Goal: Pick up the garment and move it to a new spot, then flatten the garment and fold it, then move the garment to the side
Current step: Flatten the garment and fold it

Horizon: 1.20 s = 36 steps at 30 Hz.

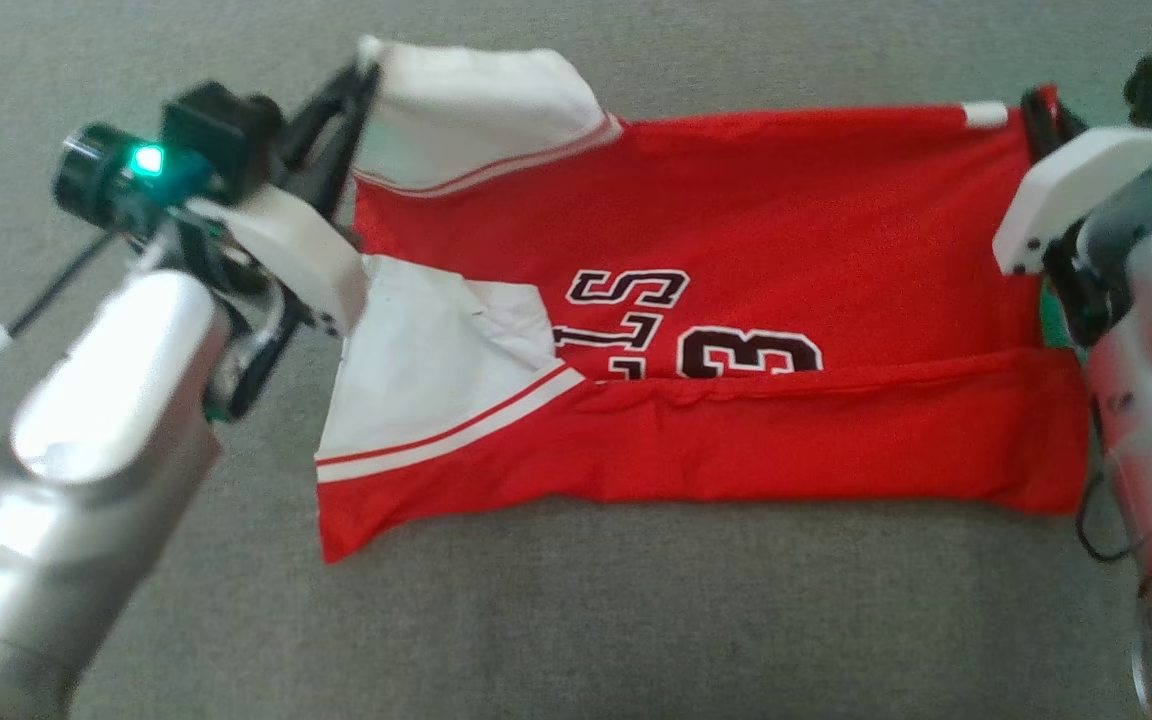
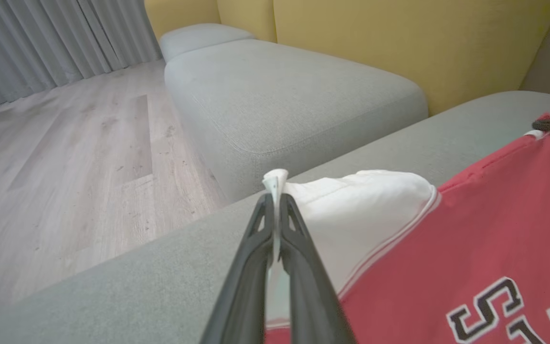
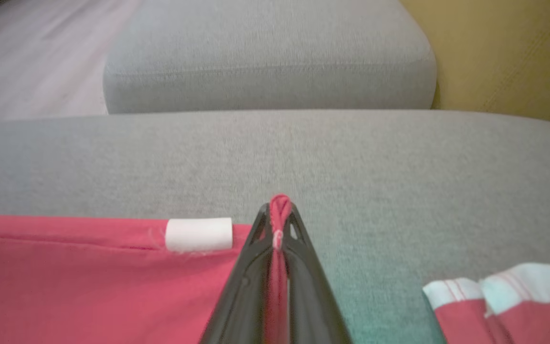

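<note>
Left gripper (image 2: 275, 200) is pinched shut on the tip of the white fabric sleeve (image 1: 476, 110) at the far left corner of the red sports jersey (image 1: 736, 230) with black lettering. A tuft of white cloth pokes out past its fingertips. Right gripper (image 3: 279, 210) is likewise clamped on the jersey's far right corner, with red hem bunched between its fingers, just beside a small white tag (image 3: 198, 234). The jersey lies spread flat across the grey upholstered cushion (image 1: 636, 620). Its near long edge (image 1: 786, 430) is already turned up over the lower half of the lettering. So the folding step looks under way, with the far edge apparently next. That calls for raising both corners together, keeping the cloth taut between them, and drawing it toward the robot to lay evenly over the near fold.
</note>
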### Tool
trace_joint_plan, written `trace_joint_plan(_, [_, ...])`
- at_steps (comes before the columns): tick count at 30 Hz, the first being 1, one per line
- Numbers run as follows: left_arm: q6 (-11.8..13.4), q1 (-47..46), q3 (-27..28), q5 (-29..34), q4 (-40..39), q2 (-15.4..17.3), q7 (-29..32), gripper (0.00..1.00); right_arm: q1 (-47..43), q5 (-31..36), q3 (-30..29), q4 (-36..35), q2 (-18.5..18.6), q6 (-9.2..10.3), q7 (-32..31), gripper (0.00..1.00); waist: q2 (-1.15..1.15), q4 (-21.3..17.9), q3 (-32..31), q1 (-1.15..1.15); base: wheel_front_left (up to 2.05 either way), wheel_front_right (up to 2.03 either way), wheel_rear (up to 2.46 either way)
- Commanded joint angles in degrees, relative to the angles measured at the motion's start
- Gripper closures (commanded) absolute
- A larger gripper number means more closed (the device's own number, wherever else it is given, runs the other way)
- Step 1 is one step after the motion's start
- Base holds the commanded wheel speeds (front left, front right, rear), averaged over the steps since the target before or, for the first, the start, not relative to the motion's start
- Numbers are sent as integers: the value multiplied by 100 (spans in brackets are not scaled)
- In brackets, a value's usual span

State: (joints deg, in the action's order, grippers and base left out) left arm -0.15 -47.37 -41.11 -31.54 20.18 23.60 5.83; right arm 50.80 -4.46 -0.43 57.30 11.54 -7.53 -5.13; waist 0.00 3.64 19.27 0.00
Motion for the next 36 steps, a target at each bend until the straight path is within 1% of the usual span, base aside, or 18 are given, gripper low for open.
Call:
trace_joint_plan(1, [47, -428, 323, -30, -76, 263, -59, 100, 254, -122, 142, -171, 13, 4, 119, 100, 0, -76, -28, 0, 0, 0, 0])
trace_joint_plan(6, [82, -908, 521, -17, 468, 243, -273, 100, 542, -927, 410, -350, 57, 4, 416, 100, 0, -259, -2, 0, 0, 0, 0])
trace_joint_plan(10, [118, -1355, 622, 40, 980, 119, -535, 100, 638, -1604, 680, -661, 193, 4, 659, 100, 0, -346, 35, 0, 0, 0, 0])
trace_joint_plan(14, [187, -1743, 675, 152, 1520, -27, -932, 100, 680, -2165, 1016, -972, 328, 4, 893, 100, 0, -399, 61, 0, 0, 0, 0])
trace_joint_plan(17, [106, -1853, 606, 196, 1858, -146, -1125, 100, 661, -2516, 1265, -1116, 420, 4, 1004, 100, 0, -400, 47, 0, 0, 0, 0])
trace_joint_plan(22, [-142, -1744, 402, 230, 2174, -260, -1282, 100, 445, -3023, 1700, -1223, 665, 4, 949, 100, 0, -289, -37, 0, 0, 0, 0])
trace_joint_plan(26, [-334, -1443, 222, 196, 2184, -294, -1262, 100, 158, -3432, 1931, -1270, 918, 4, 859, 100, 0, -142, -183, 0, 0, 0, 0])
trace_joint_plan(30, [-476, -1046, 42, 118, 1933, -231, -1122, 100, -200, -3812, 2155, -1360, 1238, 4, 648, 100, 0, 6, -344, 0, 0, 0, 0])
trace_joint_plan(35, [-597, -445, -272, 8, 1392, 36, -602, 100, -805, -4228, 2631, -1630, 1725, 4, 197, 100, 0, 156, -547, 0, 0, 0, 0])
trace_joint_plan(36, [-643, -193, -475, -26, 1145, 176, -314, 100, -1033, -4295, 2874, -1722, 1957, 4, -29, 100, 0, 183, -610, 0, 0, 0, 0])
